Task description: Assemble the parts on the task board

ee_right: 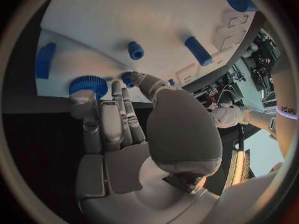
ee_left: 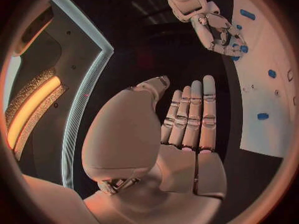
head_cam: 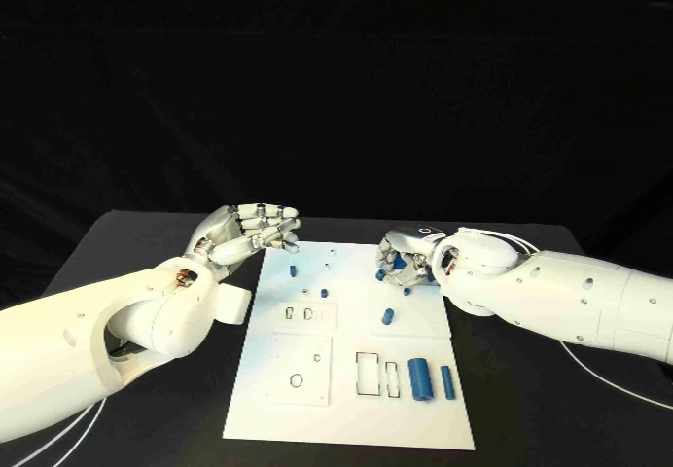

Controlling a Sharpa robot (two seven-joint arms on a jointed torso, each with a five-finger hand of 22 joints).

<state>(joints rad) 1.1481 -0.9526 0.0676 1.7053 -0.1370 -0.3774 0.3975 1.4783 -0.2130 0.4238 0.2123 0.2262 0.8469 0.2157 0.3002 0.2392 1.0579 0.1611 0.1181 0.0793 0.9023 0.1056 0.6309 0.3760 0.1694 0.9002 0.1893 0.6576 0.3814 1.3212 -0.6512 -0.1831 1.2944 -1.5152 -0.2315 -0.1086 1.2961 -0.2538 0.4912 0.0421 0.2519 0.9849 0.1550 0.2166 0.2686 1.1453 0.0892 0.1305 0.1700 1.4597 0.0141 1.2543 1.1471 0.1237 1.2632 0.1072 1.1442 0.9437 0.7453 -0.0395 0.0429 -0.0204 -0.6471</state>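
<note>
Right hand (head_cam: 408, 258) grips a small blue part (ee_right: 88, 84) at the task board (head_cam: 351, 409) far edge, as your wrist view confirms; left hand (head_cam: 253, 229) fingers extended, empty.

task board (head_cam: 421, 409): smooth matt white plastic plate
parts (head_cam: 418, 377): matt blue plastic; one in the right wrist view (ee_right: 87, 83) has a ribbed rim
surface (head_cam: 126, 253): matt black
fingers (ee_left: 191, 115): silvery, satin sheen
arms (head_cam: 589, 302): glossy white shell
</note>
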